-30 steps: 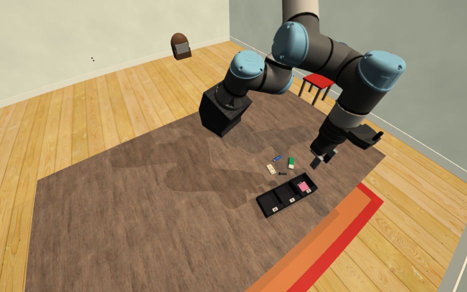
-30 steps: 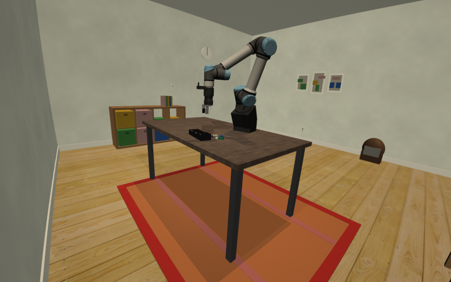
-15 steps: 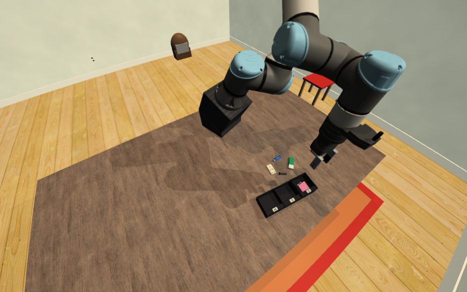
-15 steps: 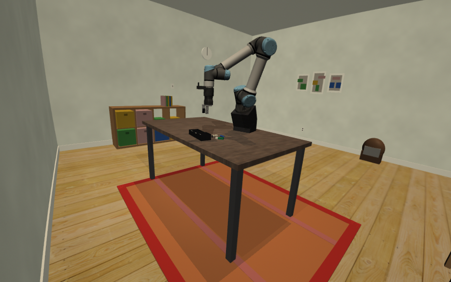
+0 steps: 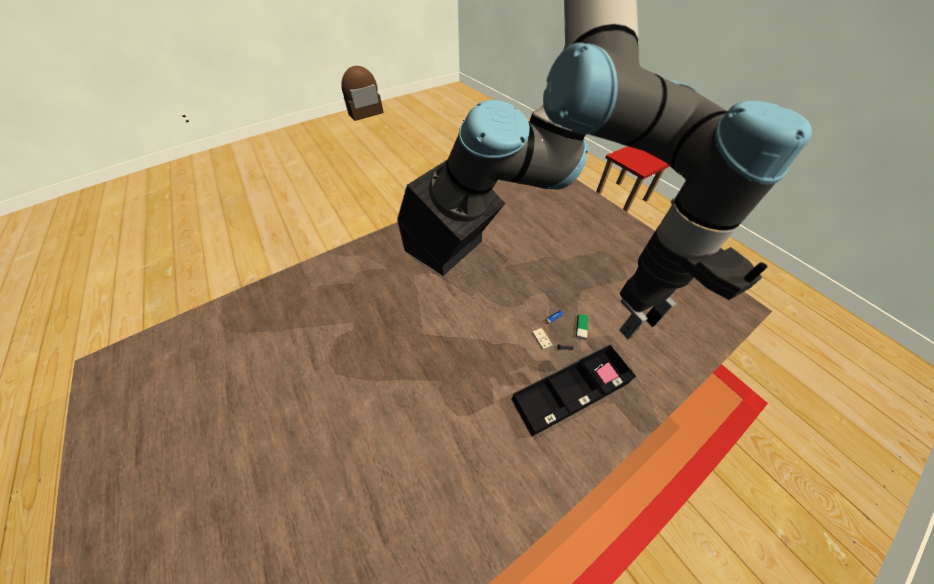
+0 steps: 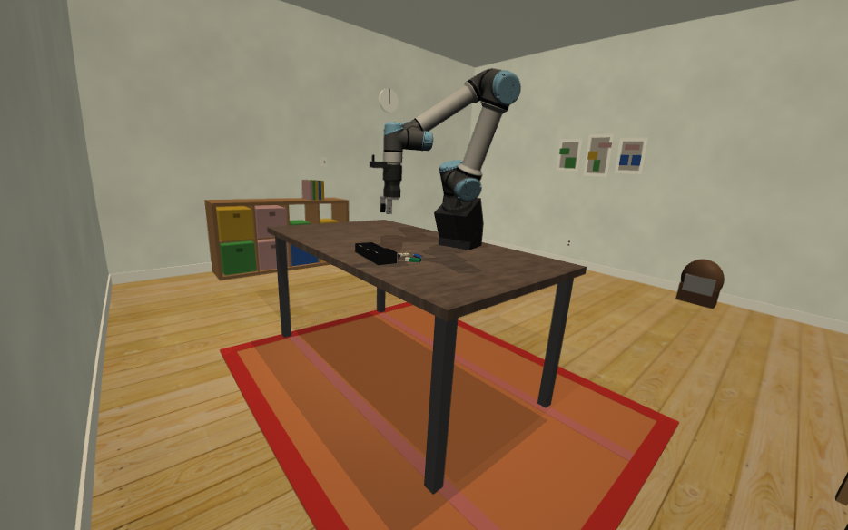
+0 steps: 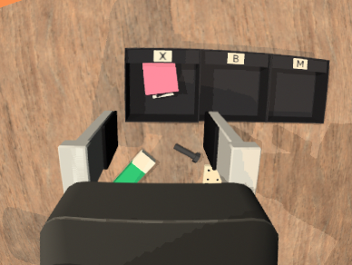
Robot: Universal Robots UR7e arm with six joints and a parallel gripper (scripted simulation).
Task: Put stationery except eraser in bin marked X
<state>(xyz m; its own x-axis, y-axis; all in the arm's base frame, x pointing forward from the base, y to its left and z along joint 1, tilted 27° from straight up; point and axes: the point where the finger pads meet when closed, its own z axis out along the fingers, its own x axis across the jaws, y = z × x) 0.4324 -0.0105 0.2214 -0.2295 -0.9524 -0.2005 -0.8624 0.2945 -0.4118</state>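
A black row of three bins (image 5: 573, 389) lies on the table, marked X, B and M in the wrist view. The X bin (image 7: 163, 84) holds a pink sticky-note pad (image 7: 161, 78) and a small white thing beside it. The B bin (image 7: 235, 85) and M bin (image 7: 299, 89) look empty. On the table behind the bins lie a green and white eraser (image 5: 582, 325), a black bolt (image 5: 564, 347), a cream domino (image 5: 542, 337) and a blue lighter (image 5: 553, 316). My gripper (image 5: 644, 322) hangs open and empty high above the table, near the eraser (image 7: 135, 168) and the bolt (image 7: 187, 153).
The bins stand near the table's front edge, above an orange and red rug (image 5: 661, 468). The arm's black base (image 5: 444, 223) stands at the far side of the table. A red stool (image 5: 633, 172) stands on the floor beyond.
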